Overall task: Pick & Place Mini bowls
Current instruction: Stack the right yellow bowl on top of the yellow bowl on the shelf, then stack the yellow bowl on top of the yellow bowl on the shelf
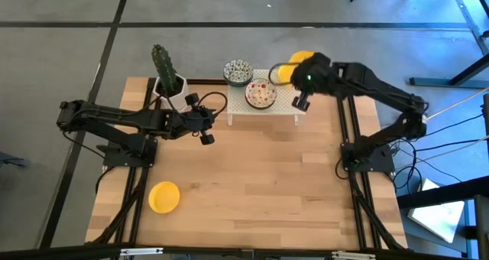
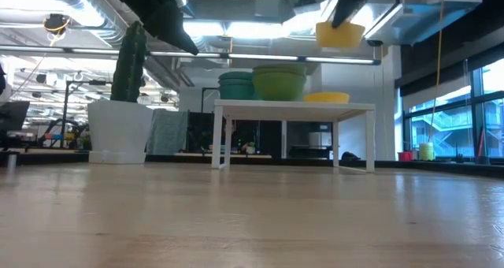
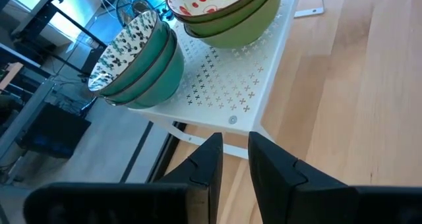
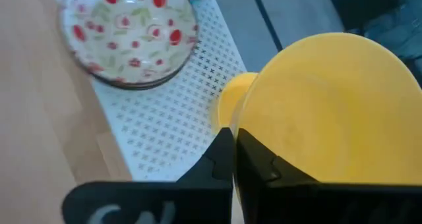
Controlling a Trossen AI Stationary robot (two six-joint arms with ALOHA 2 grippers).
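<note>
My right gripper (image 1: pixel 293 73) is shut on a plain yellow mini bowl (image 4: pixel 336 105), high above the right end of the white perforated rack (image 1: pixel 263 108). On the rack stand a stack of teal-speckled bowls (image 3: pixel 135 56), a stack of red-floral bowls (image 4: pixel 128 33) and another yellow bowl (image 4: pixel 229 102), right under the held one. A third yellow bowl (image 1: pixel 163 196) sits on the table near its front left. My left gripper (image 3: pixel 234 148) hovers left of the rack, its fingers a little apart with nothing between them. My right gripper pinches the yellow bowl's rim (image 4: pixel 245 133) between its two shut fingers, one finger inside the bowl and one outside. The fingers slant down at it from the table's right. The bowl hangs lifted clear above the rack (image 2: pixel 340 33), tilted.
A white pot with a green cactus (image 1: pixel 164 73) stands at the table's far left, just behind my left arm. Bare wooden tabletop (image 1: pixel 260 183) stretches in front of the rack to the near edge.
</note>
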